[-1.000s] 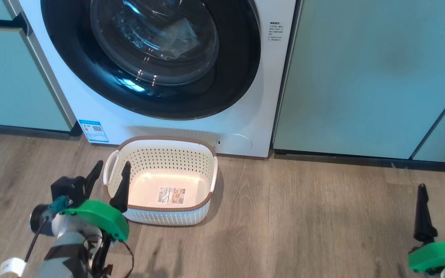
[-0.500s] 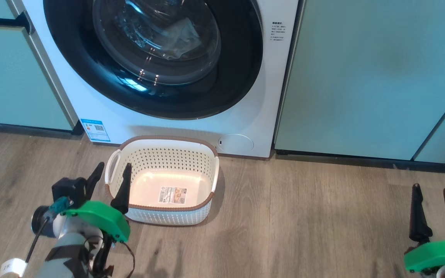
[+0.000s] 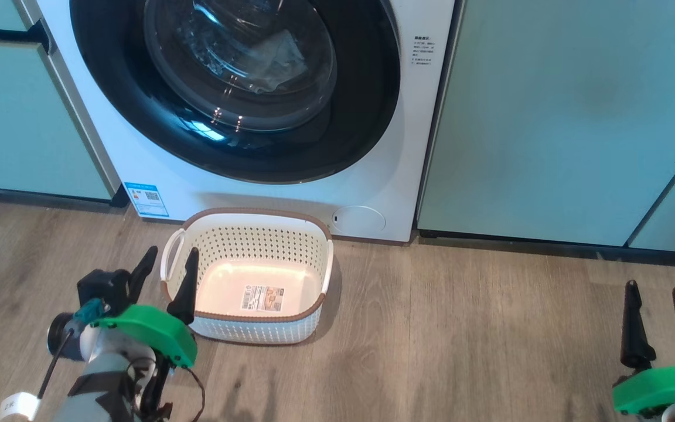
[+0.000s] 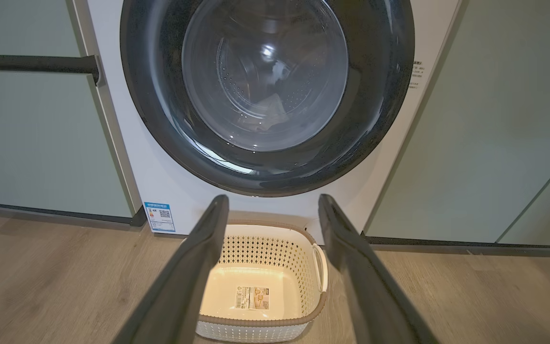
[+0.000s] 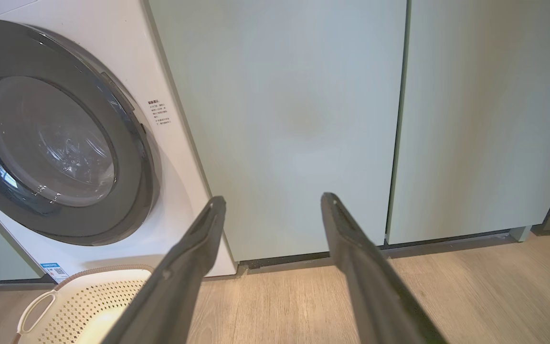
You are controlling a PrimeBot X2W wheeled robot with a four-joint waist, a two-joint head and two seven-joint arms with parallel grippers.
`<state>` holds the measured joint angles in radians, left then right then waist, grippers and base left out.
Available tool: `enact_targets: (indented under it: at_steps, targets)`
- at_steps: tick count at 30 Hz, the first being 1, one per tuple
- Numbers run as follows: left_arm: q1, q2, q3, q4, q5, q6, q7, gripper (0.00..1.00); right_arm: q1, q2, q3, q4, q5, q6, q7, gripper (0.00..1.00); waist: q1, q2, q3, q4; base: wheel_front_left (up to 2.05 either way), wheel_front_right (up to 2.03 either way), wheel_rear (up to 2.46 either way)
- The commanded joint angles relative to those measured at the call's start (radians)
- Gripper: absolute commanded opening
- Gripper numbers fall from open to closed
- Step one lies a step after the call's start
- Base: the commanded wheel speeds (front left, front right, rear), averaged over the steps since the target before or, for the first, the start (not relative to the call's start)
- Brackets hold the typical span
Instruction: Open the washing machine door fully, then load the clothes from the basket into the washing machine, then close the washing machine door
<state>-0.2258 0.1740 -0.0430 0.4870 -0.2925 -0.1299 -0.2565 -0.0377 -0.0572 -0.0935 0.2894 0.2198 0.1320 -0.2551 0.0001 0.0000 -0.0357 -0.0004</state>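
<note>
Looking down from the head: facing the washing machine (image 3: 372, 176) with the washing machine door (image 3: 367, 105) lying flush and shut, and glimpsing through it a pale piece, probably the clothes (image 3: 276, 58). Finding the basket (image 3: 255, 212) bare on the floor (image 3: 460, 328) just in front of the machine, only its label sticker (image 3: 261, 298) showing inside. Hanging the left tool (image 3: 171, 252) just beside the basket's left handle (image 3: 166, 264), fingers spread wide and gripping nothing; hanging the right tool (image 3: 654, 287) well apart at the lower right, equally wide, equally empty.

Looking along the left wrist: framing the empty basket between two parted fingers, with the shut door above and pale cloth lying low in the drum (image 4: 256, 62), likely resting there with the loading finished.

Looking along the right wrist: pointing parted fingers at the pale green cabinet panels (image 5: 303, 119) beside the machine, touching nothing. Judging by the lie of things: standing both tools clear of door and basket, apparently with all three steps done and nothing awaiting a grasp.
</note>
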Motion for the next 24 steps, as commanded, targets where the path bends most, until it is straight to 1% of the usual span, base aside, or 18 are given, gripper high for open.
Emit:
enact_targets:
  at_steps: [1,9,10,15,24]
  targets:
    - [-0.031,0.027,0.033,-0.031,-0.005,-0.001,-0.005,1.0,-0.027,-0.004,0.019,-0.029,0.001,-0.001,-0.007,1.0,-0.0001,0.0,0.0,-0.001,0.0,0.0,0.0]
    - [-0.036,0.028,0.027,-0.034,-0.012,-0.001,-0.005,1.0,-0.027,-0.002,0.018,-0.025,0.003,-0.001,-0.007,1.0,-0.0001,0.0,-0.002,0.001,0.0,0.0,0.0]
    - [0.001,-0.002,-0.005,0.003,-0.004,0.0,0.0,0.0,0.0,0.003,0.0,0.008,0.0,0.0,0.0,0.0,0.0,0.0,-0.002,0.001,0.0,0.0,0.0]
    - [0.06,-0.029,-0.014,0.062,-0.014,0.0,0.005,0.0,0.039,0.013,0.004,0.079,0.009,0.0,0.005,0.0,0.0,0.0,-0.002,0.001,0.0,0.0,0.0]
    - [0.064,-0.036,0.0,0.041,-0.108,0.0,0.032,0.0,0.03,0.013,0.001,0.071,0.108,0.0,0.033,0.0,0.0,0.0,0.001,0.001,0.0,0.0,0.0]
